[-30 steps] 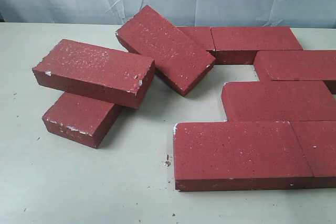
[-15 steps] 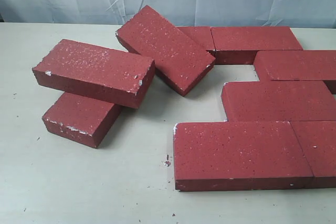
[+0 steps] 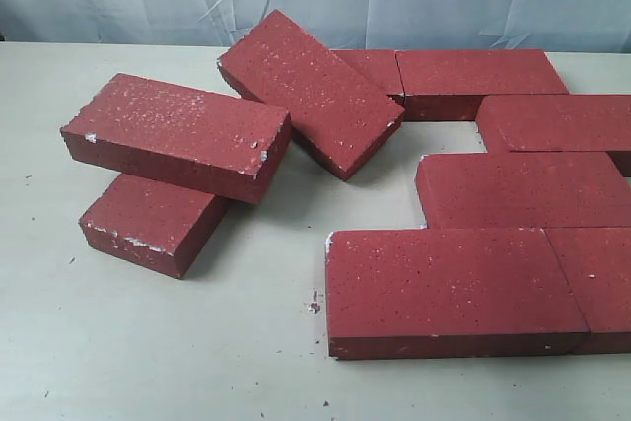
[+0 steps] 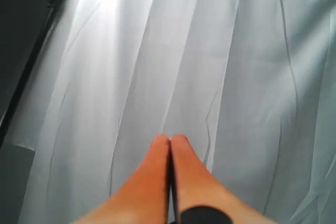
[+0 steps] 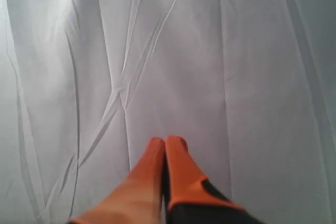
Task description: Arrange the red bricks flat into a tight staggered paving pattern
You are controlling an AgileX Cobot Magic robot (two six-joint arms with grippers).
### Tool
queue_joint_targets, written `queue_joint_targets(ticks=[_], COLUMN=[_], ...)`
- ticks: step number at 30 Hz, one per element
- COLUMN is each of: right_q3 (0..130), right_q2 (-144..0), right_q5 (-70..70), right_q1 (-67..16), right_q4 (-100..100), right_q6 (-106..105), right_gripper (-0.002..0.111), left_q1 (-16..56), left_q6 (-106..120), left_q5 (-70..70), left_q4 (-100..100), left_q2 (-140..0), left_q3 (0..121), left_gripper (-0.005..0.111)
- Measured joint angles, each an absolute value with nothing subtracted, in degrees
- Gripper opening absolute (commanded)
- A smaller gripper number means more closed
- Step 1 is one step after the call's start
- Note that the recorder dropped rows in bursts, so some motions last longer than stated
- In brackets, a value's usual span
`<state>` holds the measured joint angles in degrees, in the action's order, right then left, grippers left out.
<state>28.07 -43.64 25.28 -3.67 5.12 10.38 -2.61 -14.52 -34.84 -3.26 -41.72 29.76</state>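
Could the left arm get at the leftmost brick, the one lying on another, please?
Probably yes: the leftmost brick lies uncovered with open table beside it, though the left gripper is shut, facing the curtain.

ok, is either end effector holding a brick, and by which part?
Nothing is held. The left end effector and right end effector are both shut empty, facing the white curtain, away from the red bricks.

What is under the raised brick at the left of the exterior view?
A second red brick lies flat on the table beneath the upper brick. Only its near end shows. Its far part is covered, so how far it extends cannot be seen.
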Motion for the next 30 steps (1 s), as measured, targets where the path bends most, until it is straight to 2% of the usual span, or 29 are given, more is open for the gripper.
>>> queue_joint_targets(ticks=[5,13,18,22,25,30], right_q3=[34.4,40.9,45.1,48.8,52.6,56.8], right_q2=[-51.2,-60.5,-69.4,-75.8,-81.1,-89.2], right_q5=[15.3,-1.0,-10.3,-17.2,-23.9,-26.8], right_q1=[-3.7,-3.7,-3.7,-3.7,-3.7,-3.7], right_q4=[13.4,15.9,15.9,12.3,-0.6,-23.4], right_q6=[10.9,11.1,10.3,5.1,-7.6,-30.1], right_gripper=[-0.001,-0.001,-0.001,-0.001,-0.001,-0.001], left_q1=[-2.6,-2.6,-1.8,0.6,0.9,0.9], left_q6=[-14.5,-14.5,-8.6,2.8,10.7,22.3], left_q5=[-21.0,0.0,18.3,29.5,37.6,41.2], left_q4=[6.2,18.5,21.2,14.2,4.2,-12.5], left_q2=[-54.6,-71.3,-84.7,-93.2,-99.5,-108.3], left_q3=[41.5,55.8,67.1,76.3,84.1,91.2], left_gripper=[0.0,0.0,0.0,0.0,0.0,0.0])
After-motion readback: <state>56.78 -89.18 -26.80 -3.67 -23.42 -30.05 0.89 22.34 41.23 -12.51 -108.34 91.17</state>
